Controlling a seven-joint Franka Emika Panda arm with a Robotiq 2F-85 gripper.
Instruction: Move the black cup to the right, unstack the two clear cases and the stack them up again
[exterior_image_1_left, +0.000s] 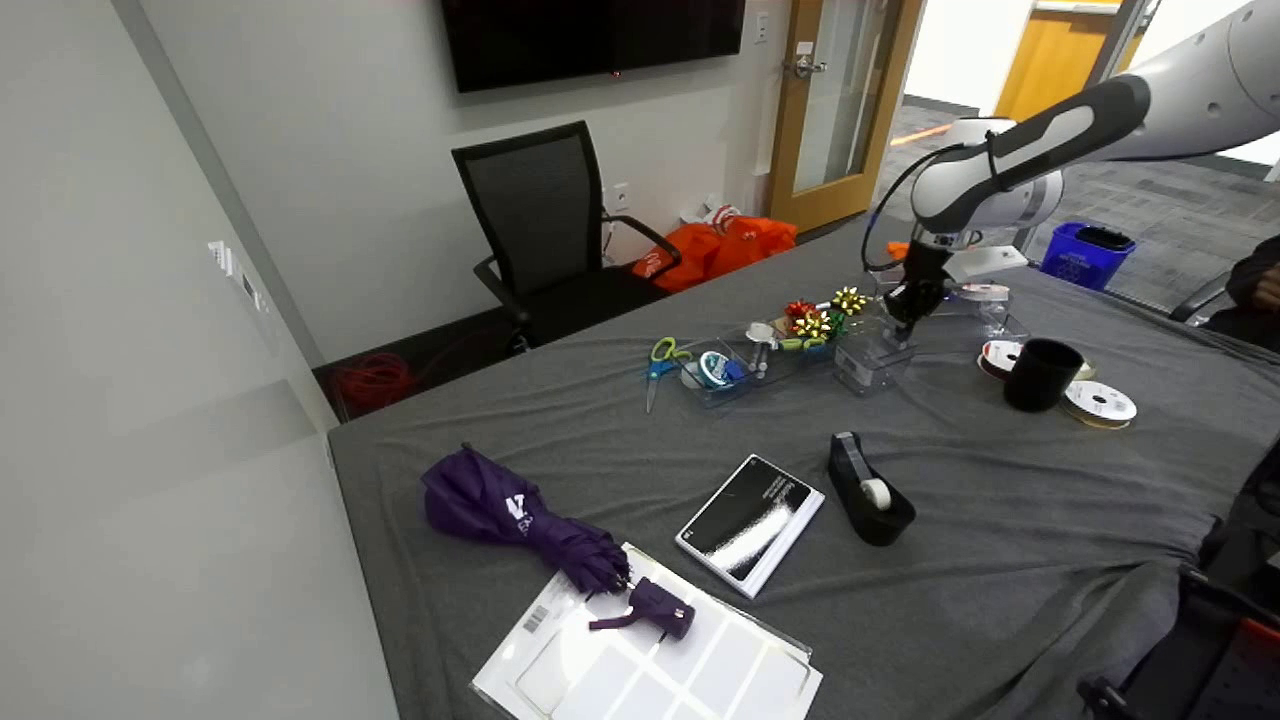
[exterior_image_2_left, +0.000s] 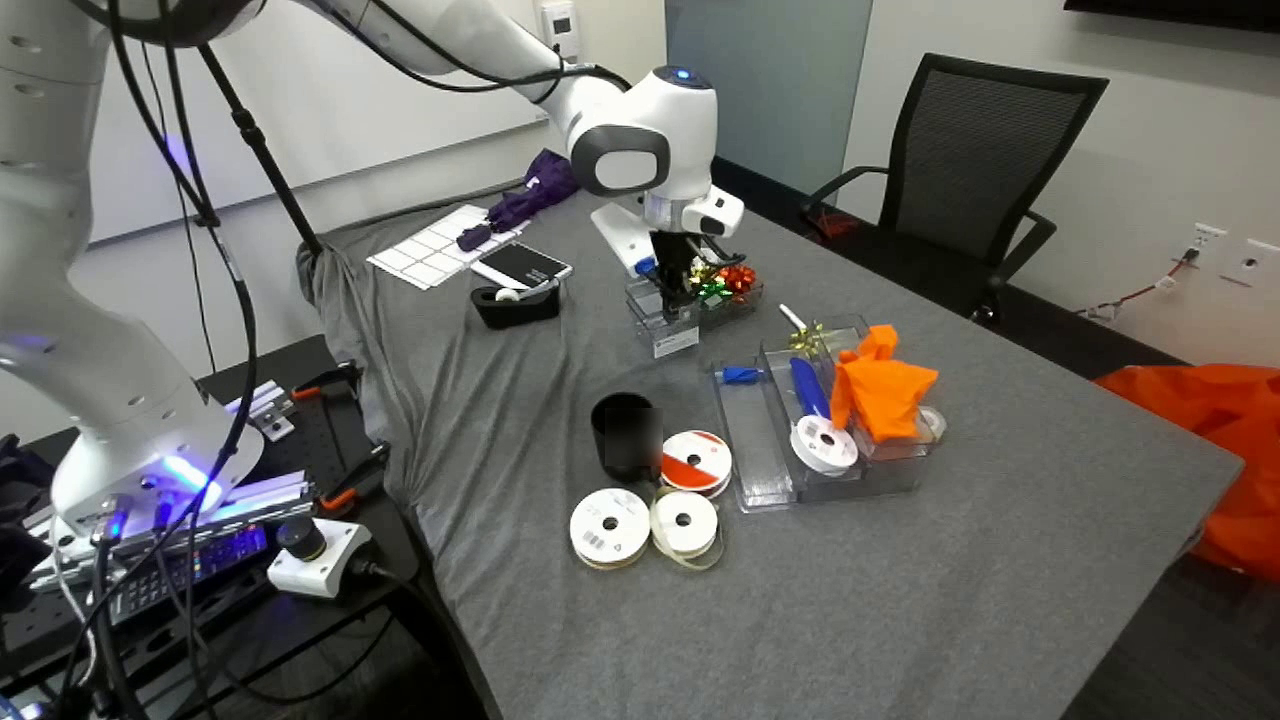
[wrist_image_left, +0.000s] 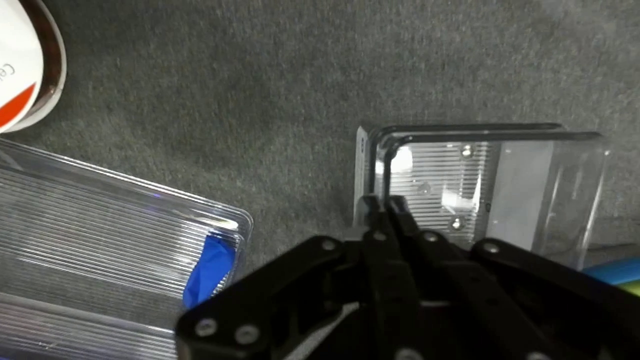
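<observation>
My claw (wrist_image_left: 384, 202) is all but closed, a thin clear wall pinched between its 2 tips! And that wall belongs to the clear cases (wrist_image_left: 522, 195), 2 of them, stacked a touch askew on the gray cloth (wrist_image_left: 280, 75); whether I've got 1 or both, I can't tell. In an exterior view, red, green and gold bows (exterior_image_1_left: 812, 325) sit just left. Over on the right, well apart, the black cup (exterior_image_1_left: 1043, 376) stands upright, 3 ribbon spools (exterior_image_1_left: 1112, 408) close by it. Nearer sits the tape dispenser (exterior_image_1_left: 855, 485); left of that, a flat black-topped object (exterior_image_1_left: 750, 520); farther left, the purple umbrella (exterior_image_1_left: 545, 530).
</observation>
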